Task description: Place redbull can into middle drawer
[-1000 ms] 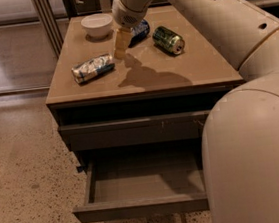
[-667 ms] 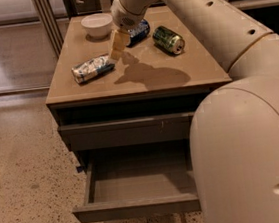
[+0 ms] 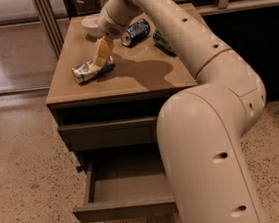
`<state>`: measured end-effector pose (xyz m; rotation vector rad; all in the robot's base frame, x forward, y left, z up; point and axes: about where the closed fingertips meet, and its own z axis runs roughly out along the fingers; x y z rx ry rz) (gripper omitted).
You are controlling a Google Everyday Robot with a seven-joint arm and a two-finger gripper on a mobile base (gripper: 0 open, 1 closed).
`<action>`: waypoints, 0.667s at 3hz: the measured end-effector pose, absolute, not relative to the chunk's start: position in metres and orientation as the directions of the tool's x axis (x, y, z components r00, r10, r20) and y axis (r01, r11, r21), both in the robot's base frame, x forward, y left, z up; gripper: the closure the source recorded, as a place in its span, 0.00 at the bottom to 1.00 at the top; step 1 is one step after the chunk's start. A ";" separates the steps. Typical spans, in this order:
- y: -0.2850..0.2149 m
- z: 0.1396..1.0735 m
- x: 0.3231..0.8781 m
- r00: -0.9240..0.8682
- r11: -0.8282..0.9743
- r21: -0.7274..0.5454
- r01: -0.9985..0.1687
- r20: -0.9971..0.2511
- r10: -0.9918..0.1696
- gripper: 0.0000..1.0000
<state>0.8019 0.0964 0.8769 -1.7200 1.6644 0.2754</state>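
Pointing down at the redbull can [image 3: 90, 70], the fingers [image 3: 103, 52] conceal how open they are.

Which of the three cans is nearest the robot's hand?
The silver can, lying on its side, apart at the front left. The gripper hangs right at it, while the blue can and green can sit farther back on the right.

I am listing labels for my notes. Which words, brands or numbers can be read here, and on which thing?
redbull can: markings too blurred to read.
dark blue can: too blurred to read.
gripper, right over the redbull can: no text.
Nothing readable elsewhere.
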 end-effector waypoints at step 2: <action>0.118 0.859 0.799 0.132 0.054 -0.267 -0.962 -0.631 -0.765 0.19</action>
